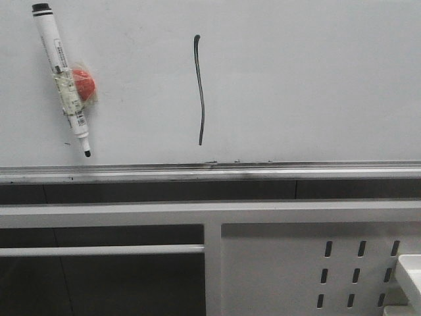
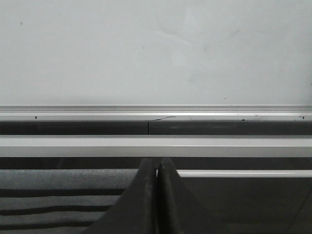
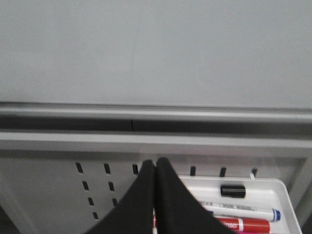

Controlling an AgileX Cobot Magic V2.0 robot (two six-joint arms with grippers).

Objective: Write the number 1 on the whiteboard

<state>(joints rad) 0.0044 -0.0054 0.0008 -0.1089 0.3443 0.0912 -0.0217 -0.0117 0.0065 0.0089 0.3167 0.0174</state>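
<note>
The number 1 stands mid-whiteboard, at 3 o'clock from the marker pen, in neither wrist view; left jaws and right jaws both pressed closed, empty

1 whiteboard, 1 drawn stroke, 1 marker on it, 2 in 1 tray.

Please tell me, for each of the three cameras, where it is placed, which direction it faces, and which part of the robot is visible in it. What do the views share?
Front view: faces forward at the whiteboard, number 1 and marker pen; no robot part shows.
Left wrist view: on the left arm, facing the board's tray rail; shut left tool shows.
Right wrist view: on the right arm, facing the board and a marker tray; shut right tool shows.
All share the whiteboard and rail.
</note>
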